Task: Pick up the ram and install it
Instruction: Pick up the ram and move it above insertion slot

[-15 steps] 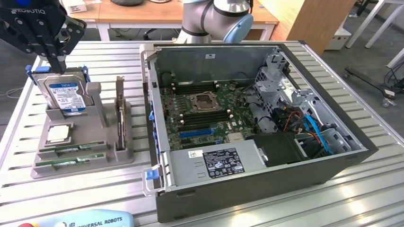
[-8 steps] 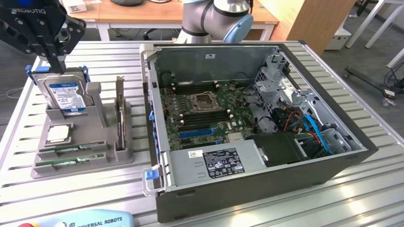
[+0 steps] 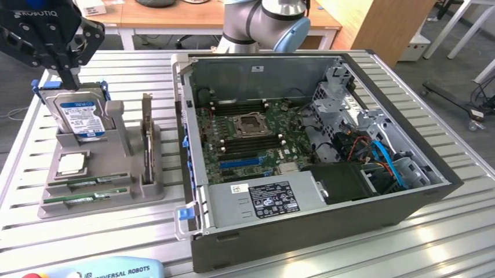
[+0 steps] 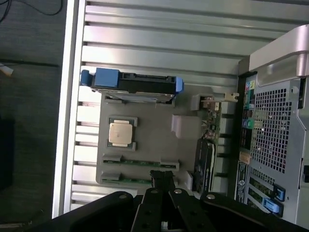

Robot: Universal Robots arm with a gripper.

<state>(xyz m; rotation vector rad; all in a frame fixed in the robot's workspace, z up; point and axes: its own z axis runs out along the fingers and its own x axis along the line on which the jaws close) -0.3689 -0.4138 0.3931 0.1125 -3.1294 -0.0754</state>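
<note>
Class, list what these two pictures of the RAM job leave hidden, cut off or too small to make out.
- Exterior view: hard drive label print too small to read; gripper overlaps its top edge.
- Exterior view: latches of the memory slots too small to judge.
- Wrist view: one ram stick, end behind the gripper fingers.
- Wrist view: computer case cut off by the picture's edge.

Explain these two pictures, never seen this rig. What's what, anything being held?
It is one robot arm with a hand. One picture comes from a camera off the arm; the other looks down from the arm's wrist past the hand. On the slatted metal table stand an open computer case and a grey holder with a hard drive, a processor chip, an upright expansion card and two ram sticks. The hand is shut, holds nothing, and hangs above the holder.
</note>
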